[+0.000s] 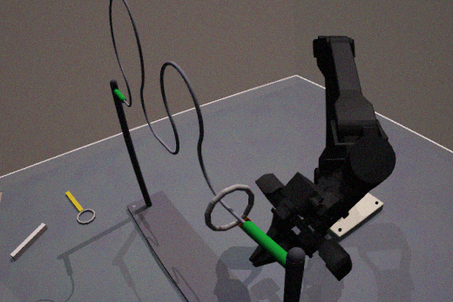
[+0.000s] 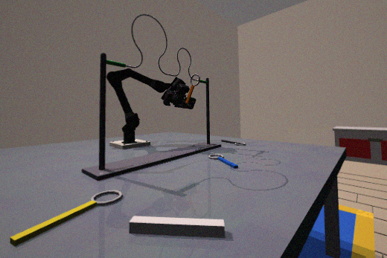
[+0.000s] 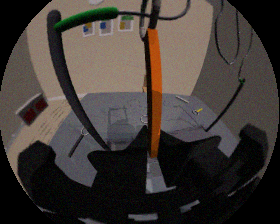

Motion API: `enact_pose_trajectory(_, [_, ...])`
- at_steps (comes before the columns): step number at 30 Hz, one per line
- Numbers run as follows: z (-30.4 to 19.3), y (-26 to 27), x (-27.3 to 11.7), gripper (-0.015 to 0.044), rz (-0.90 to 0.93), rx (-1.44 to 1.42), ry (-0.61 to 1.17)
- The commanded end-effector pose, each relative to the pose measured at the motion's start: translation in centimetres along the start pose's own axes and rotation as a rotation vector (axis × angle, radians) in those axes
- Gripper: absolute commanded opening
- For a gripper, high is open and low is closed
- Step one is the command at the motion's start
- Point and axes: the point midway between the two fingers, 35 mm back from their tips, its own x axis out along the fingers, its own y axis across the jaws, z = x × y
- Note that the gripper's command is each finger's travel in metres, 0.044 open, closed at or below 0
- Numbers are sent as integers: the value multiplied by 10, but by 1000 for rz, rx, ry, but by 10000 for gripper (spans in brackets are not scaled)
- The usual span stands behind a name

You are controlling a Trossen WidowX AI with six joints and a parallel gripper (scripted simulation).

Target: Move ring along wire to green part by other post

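Note:
My gripper [image 1: 260, 257] [image 2: 187, 101] [image 3: 148, 127] is shut on the orange handle [image 2: 190, 94] [image 3: 156, 95], which hangs down from the ring [image 1: 208, 214] [image 2: 199, 79]. The ring is around the wire, at the grey part [image 1: 200, 127] [image 2: 166, 42] close to the inner end of the green part [image 1: 266, 240] [image 2: 203, 81] [image 3: 90, 17] beside the near post [image 1: 294, 277] [image 2: 208, 112]. Whether the ring touches the wire I cannot tell. The other green part [image 1: 119, 94] [image 2: 115, 63] is at the far post [image 1: 132, 149] [image 2: 102, 112]. The handle is mostly hidden in the top view.
The posts stand on a long base plate [image 1: 163, 223] [image 2: 93, 172]. On the table lie a yellow-handled ring [image 1: 74, 202] [image 2: 52, 221], a blue-handled ring [image 2: 228, 162], a dark-handled ring [image 2: 232, 142] and a white bar [image 1: 28, 241] [image 2: 176, 227]. The wire loops high between the posts.

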Motion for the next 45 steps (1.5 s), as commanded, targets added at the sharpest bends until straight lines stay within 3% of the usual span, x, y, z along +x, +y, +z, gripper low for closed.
enact_pose_trajectory(1, [0,7,0,-150,9,22,5])
enact_pose_trajectory(45, [1,51,-6,-150,22,51,6])
